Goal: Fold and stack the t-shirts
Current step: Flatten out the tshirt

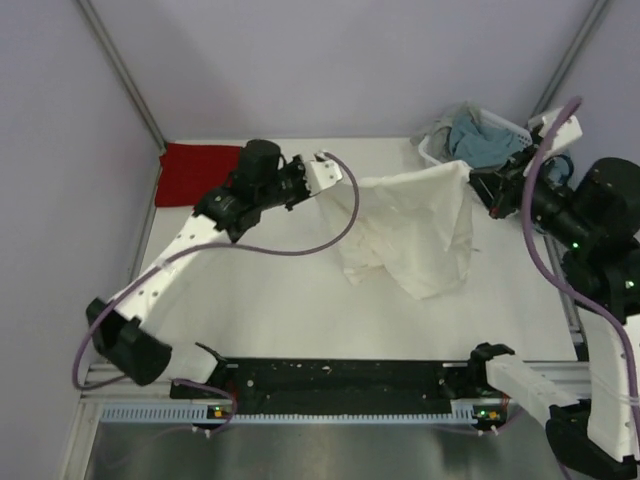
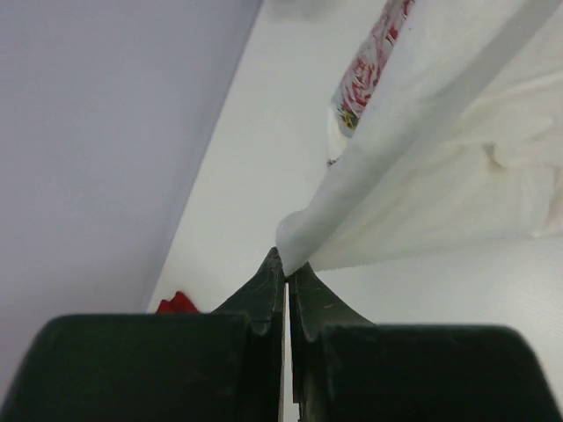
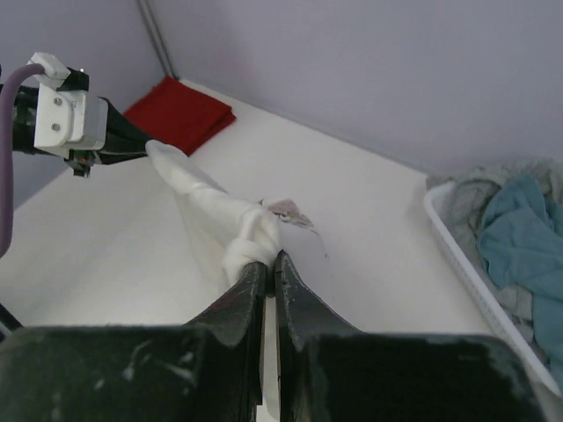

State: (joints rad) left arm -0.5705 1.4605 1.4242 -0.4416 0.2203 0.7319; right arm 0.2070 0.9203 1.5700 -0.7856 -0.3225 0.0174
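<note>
The white t-shirt hangs stretched between my two grippers above the table's middle, its lower part draping onto the table. My left gripper is shut on its left top corner; part of the pink-rose print shows in the left wrist view. My right gripper is shut on its right top corner. The dark red t-shirt lies folded flat at the table's far left corner, also seen in the right wrist view and as a sliver in the left wrist view.
A white slotted basket with grey and teal cloth stands at the far right, by the right gripper; it also shows in the right wrist view. Purple walls close the back and sides. A black rail runs along the near edge.
</note>
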